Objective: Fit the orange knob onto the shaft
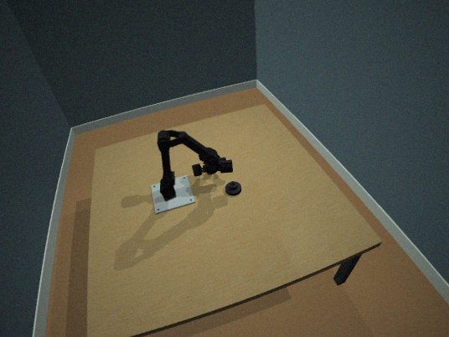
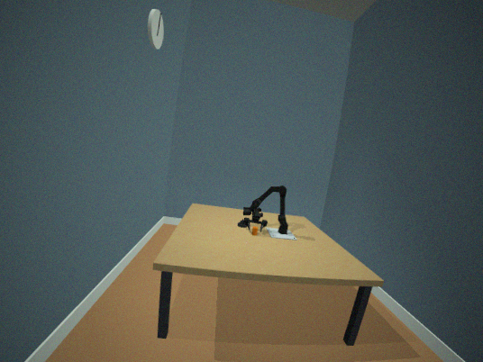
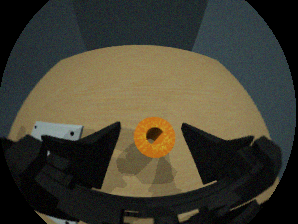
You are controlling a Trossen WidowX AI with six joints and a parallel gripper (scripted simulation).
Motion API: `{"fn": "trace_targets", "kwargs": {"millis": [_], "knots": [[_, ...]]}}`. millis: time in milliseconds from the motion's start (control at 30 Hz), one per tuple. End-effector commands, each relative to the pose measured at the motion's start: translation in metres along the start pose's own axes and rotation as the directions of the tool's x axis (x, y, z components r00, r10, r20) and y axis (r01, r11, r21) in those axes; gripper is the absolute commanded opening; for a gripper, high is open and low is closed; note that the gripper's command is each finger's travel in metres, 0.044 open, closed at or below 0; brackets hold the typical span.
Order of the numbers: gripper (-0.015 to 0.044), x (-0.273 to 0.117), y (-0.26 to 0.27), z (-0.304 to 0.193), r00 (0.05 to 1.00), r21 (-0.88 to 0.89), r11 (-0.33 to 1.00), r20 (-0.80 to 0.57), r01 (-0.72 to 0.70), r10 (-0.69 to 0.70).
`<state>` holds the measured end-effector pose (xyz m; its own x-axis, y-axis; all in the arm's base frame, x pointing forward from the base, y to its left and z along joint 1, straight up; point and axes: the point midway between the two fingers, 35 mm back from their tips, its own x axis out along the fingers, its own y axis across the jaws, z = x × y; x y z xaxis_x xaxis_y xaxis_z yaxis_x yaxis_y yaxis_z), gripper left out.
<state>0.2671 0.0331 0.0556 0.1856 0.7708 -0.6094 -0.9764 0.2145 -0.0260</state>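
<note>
The orange knob (image 2: 255,231) (image 3: 154,151) is seen end-on in the wrist view, its hole facing the camera. The hole's flat side appears at its lower right. My gripper (image 2: 255,229) (image 3: 152,125) is open around the knob, with a gap on each side. Whether the knob touches the table is too small to tell. The dark round pedestal (image 1: 237,192) (image 2: 241,224) stands on the table beyond the gripper in the exterior view, its short shaft (image 1: 233,184) bare. The knob is hidden behind the arm in the top view, and the pedestal is outside the wrist view.
The arm's pale base plate (image 1: 176,206) (image 2: 290,237) (image 3: 59,130) lies beside the knob's area, at the left in the wrist view. The wooden table (image 1: 201,268) (image 2: 225,257) (image 3: 145,75) carries the arm's shadows.
</note>
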Motion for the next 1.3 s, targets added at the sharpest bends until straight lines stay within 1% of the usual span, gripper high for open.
{"fn": "trace_targets", "kwargs": {"millis": [0, 100, 133, 267, 433, 467, 500, 600, 667, 733, 800, 1200, 1267], "knots": [[0.0440, 0.000, 0.000, 0.000, 1.000, 0.001, 1.000, 0.000, 0.001, -0.001], [0.0440, -0.002, -0.001, 0.002, 1.000, 0.001, 1.000, 0.000, 0.001, -0.001], [0.0440, -0.008, -0.002, 0.010, 1.000, 0.001, 1.000, 0.000, 0.001, -0.001], [0.0440, -0.047, -0.001, 0.061, 1.000, 0.000, 1.000, 0.000, 0.000, 0.000], [0.0440, -0.048, 0.000, 0.064, 1.000, 0.002, 1.000, -0.015, -0.007, 0.007], [0.0440, -0.046, 0.001, 0.064, 0.998, 0.009, 1.000, -0.060, -0.028, 0.029], [0.0440, -0.044, 0.003, 0.064, 0.989, 0.020, 0.998, -0.134, -0.058, 0.060], [0.0440, -0.041, 0.007, 0.066, 0.907, 0.055, 0.993, -0.403, -0.107, 0.120], [0.0440, -0.044, 0.006, 0.070, 0.817, 0.057, 0.994, -0.566, -0.094, 0.110], [0.0440, -0.050, 0.003, 0.079, 0.708, 0.033, 0.998, -0.703, -0.051, 0.059], [0.0440, -0.056, 0.000, 0.087, 0.630, -0.001, 1.000, -0.777, -0.011, 0.006], [0.0440, -0.057, 0.000, 0.088, 0.620, -0.006, 1.000, -0.785, -0.005, -0.001], [0.0440, -0.057, 0.000, 0.088, 0.620, 0.033, 0.998, -0.785, 0.044, -0.001]]}}
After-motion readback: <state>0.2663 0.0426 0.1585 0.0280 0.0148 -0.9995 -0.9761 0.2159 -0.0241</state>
